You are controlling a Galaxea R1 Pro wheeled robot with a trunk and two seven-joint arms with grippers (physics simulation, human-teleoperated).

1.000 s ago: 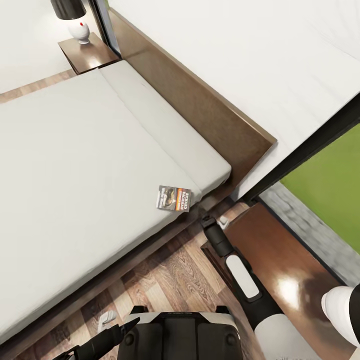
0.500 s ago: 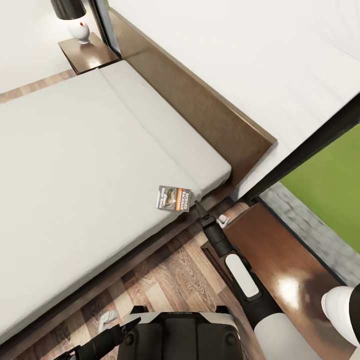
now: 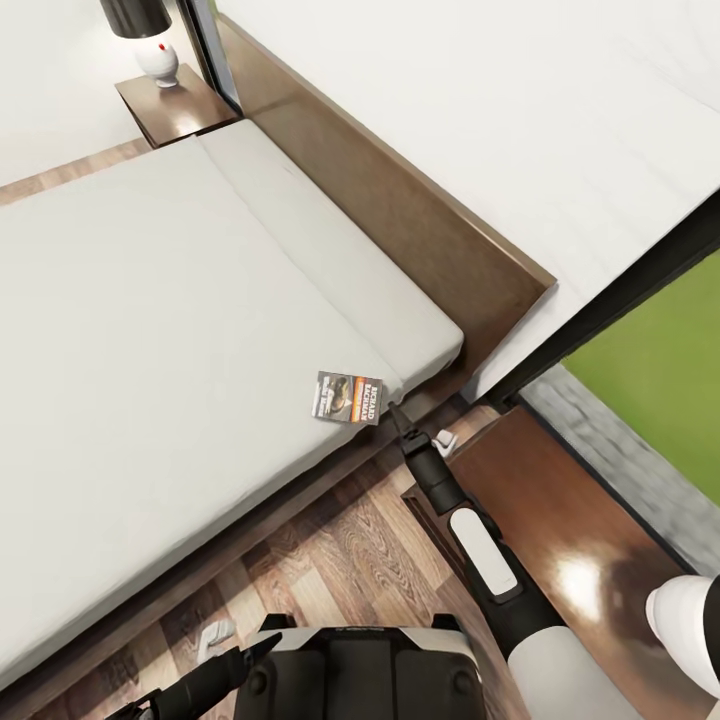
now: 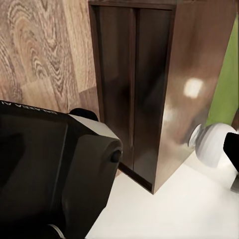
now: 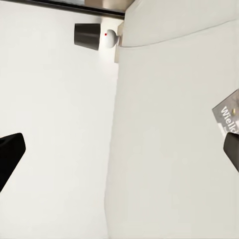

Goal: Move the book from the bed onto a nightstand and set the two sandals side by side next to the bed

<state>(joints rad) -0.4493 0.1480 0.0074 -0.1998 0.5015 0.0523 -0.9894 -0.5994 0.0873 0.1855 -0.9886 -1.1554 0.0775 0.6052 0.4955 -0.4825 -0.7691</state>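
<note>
The book [image 3: 348, 397] lies flat on the light grey mattress of the bed [image 3: 150, 330], near its edge and close to the headboard. My right gripper [image 3: 397, 414] reaches over the bed's edge and stands just off the book's near corner. In the right wrist view the right gripper [image 5: 119, 149] is open, its dark fingertips [image 5: 10, 155] wide apart, with the book [image 5: 226, 117] beside one of them. The near nightstand [image 3: 545, 530] stands under my right arm. My left gripper [image 3: 214, 636] hangs low by the base, its jaws unclear. The white sandals are on the floor, one near my left gripper and one by the near nightstand.
The far nightstand [image 3: 172, 108] carries a white lamp [image 3: 152, 45] with a dark shade. Another lamp [image 3: 685, 608] stands on the near nightstand [image 4: 149, 84]. The dark headboard [image 3: 400, 215] and a window frame [image 3: 620, 290] bound the back. Wood-plank floor [image 3: 340, 560] runs along the bed.
My right gripper has moved forward from above the floor by the nightstand to the bed's edge, close to the book's corner. The book and the left arm have not moved.
</note>
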